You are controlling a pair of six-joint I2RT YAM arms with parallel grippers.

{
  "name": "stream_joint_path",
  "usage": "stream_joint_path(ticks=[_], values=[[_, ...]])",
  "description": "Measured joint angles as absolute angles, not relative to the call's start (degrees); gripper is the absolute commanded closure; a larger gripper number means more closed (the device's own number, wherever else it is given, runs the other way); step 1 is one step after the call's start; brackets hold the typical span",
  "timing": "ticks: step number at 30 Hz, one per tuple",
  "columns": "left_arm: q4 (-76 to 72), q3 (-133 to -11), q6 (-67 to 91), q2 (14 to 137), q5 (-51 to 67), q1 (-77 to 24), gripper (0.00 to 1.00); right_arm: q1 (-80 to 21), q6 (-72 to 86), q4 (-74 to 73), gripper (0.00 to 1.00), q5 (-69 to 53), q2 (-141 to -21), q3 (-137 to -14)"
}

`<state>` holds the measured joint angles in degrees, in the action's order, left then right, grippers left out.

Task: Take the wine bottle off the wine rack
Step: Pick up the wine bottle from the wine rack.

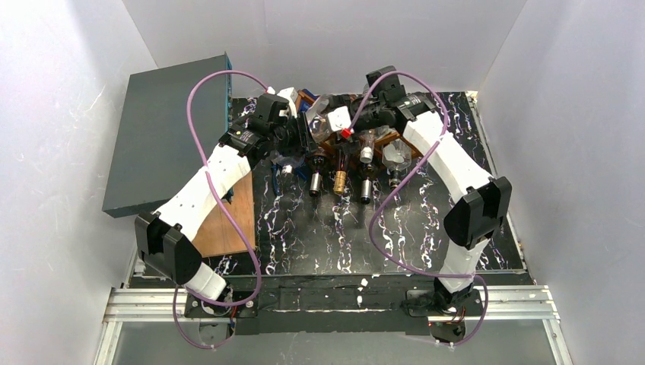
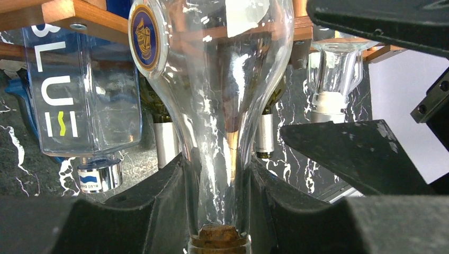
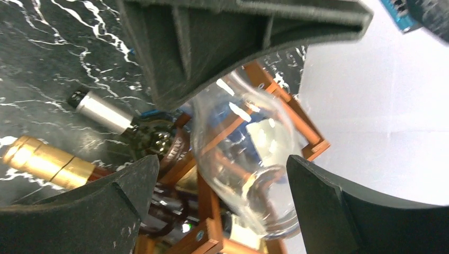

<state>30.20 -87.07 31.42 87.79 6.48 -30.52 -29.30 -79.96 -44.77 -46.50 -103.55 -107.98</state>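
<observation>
Found the left gripper (image 2: pixel 219 203) pinched narrow on the neck of the clear bottle (image 2: pixel 217 79), just above the cork (image 2: pixel 218 234). Saw the neck pointing toward the near edge of the table (image 1: pixel 319 236), the body in the air above the wine rack (image 2: pixel 69 13), which stood at the middle of the far edge. Noted close neighbours: a blue-lettered bottle (image 2: pixel 79 90) just beside it, a gold-capped neck (image 3: pixel 45 159) and a silver-capped neck (image 3: pixel 100 112) lower down. Farther back, found the right gripper (image 3: pixel 222 169) spread wide around the bottle's fat body, pads seemingly clear of the glass, holding nothing.

Judged the neck hold risky: smooth tapered glass, heavy end far from the pinch, so likely to slip or droop on pulling. Judged a skewed pull liable to catch the slats, drag the rack or knock neighbours loose. Could tell that the body had cleared its cell.
</observation>
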Motion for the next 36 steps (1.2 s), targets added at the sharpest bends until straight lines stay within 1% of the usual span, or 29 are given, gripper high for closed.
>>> stream_joint_path(ticks=[9, 16, 18, 21, 24, 28, 31, 36], values=[[30.9, -87.4, 32.4, 87.8, 7.6, -30.0, 0.85, -35.3, -82.9, -35.7, 0.00, -39.3, -104.7, -107.6], [30.6, -87.4, 33.5, 87.8, 8.5, -29.7, 0.83, -35.7, -84.1, -32.5, 0.00, -35.5, -107.2, -106.0], [30.4, -87.4, 33.8, 87.8, 8.6, -29.7, 0.79, -35.7, -84.3, -32.0, 0.00, -35.4, -107.6, -106.0], [30.3, -87.4, 34.1, 87.8, 8.6, -29.6, 0.69, -35.8, -84.2, -31.9, 0.09, -35.2, -107.6, -105.9], [30.0, -87.3, 34.7, 87.8, 8.6, -29.5, 0.59, -35.8, -83.4, -31.5, 0.14, -35.0, -107.7, -106.0], [29.1, -85.5, 36.1, 86.5, 10.2, -29.5, 0.48, -35.7, -82.5, -30.3, 0.22, -34.2, -108.1, -106.0], [28.9, -83.8, 37.1, 84.6, 11.4, -29.6, 0.39, -35.7, -81.4, -29.6, 0.24, -34.5, -108.2, -106.0], [28.9, -82.8, 38.0, 83.6, 10.7, -29.2, 0.28, -35.7, -79.8, -28.8, 0.26, -34.8, -108.3, -106.1]])
